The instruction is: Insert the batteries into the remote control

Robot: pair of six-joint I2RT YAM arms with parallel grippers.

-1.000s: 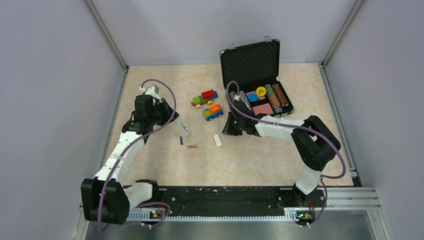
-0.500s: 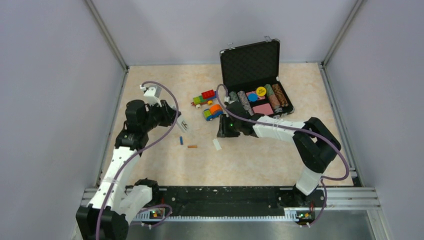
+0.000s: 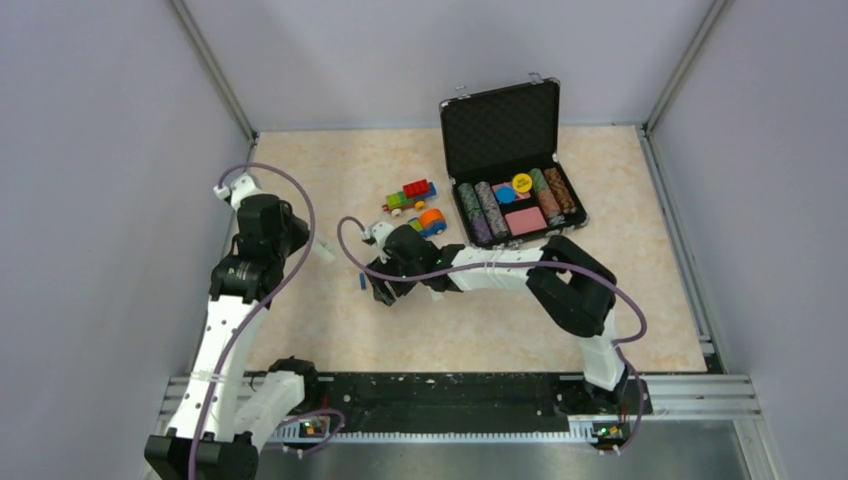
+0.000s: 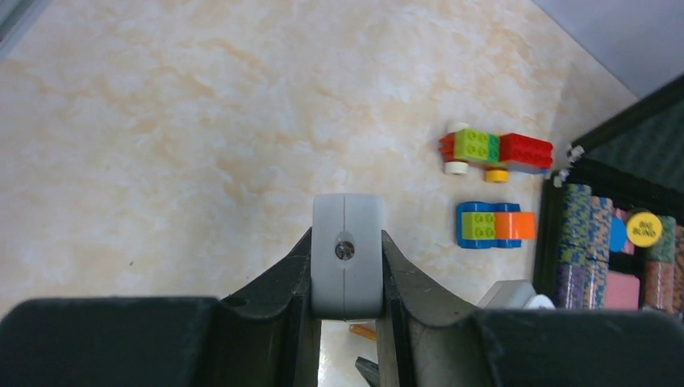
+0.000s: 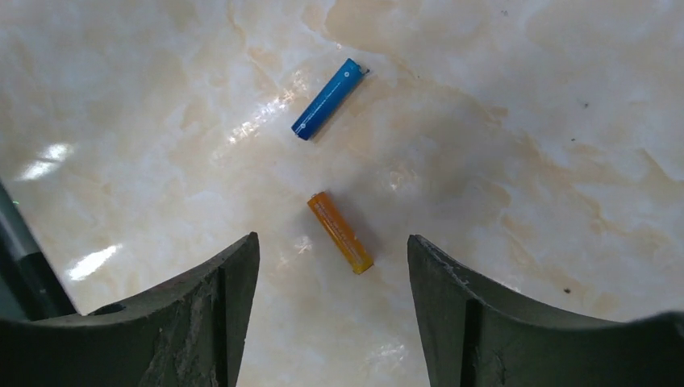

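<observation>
While the blue battery (image 5: 327,98) and the orange-brown battery (image 5: 340,232) lie apart on the tabletop (image 5: 524,121), the right claw (image 5: 331,270) hovers over them, spread wide. The orange-brown one sits between its fingers, touching neither. The remote control (image 4: 347,242) is further left, pinched end-on in the left claw (image 4: 347,278), with two toy vehicles (image 4: 494,225) beyond.

place: robot lab cell | grey panel walls (image 3: 100,150) | marble-print table (image 3: 330,170)
</observation>
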